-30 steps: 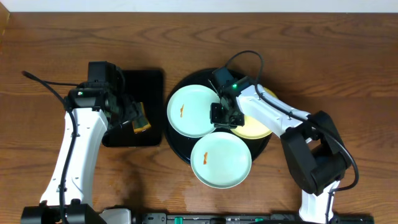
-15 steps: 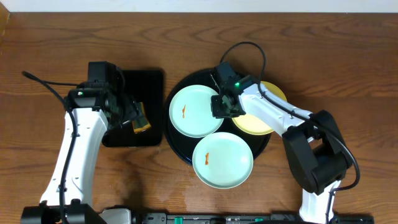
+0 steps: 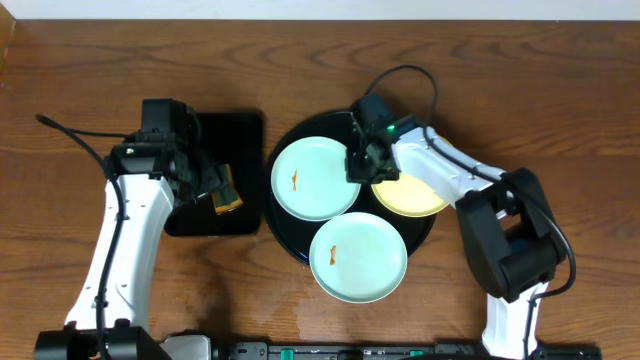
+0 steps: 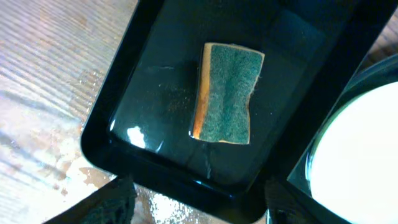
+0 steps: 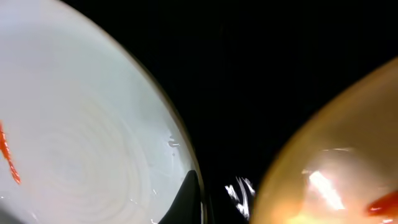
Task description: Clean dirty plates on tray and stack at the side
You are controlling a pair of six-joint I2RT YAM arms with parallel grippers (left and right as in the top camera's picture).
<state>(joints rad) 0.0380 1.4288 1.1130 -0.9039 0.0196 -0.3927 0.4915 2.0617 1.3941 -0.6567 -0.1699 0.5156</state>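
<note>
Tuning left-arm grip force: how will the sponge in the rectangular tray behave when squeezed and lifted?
The sponge probably squashes easily; its edges look wavy, not rigid. Likely light for its size. The rectangular tray gleams as if wet, so the sponge may be soggy and slippery.

The brown wood-grain tabletop [image 3: 80,90] carried two black trays set side by side, close but with a narrow strip of wood between them. A smaller rectangular black tray [image 3: 240,140] lay left of centre, slightly askew, and a large round black tray [image 3: 320,125] lay at centre. Pale specks [image 4: 87,177] dotted the wood by the rectangular tray's corner.
</note>
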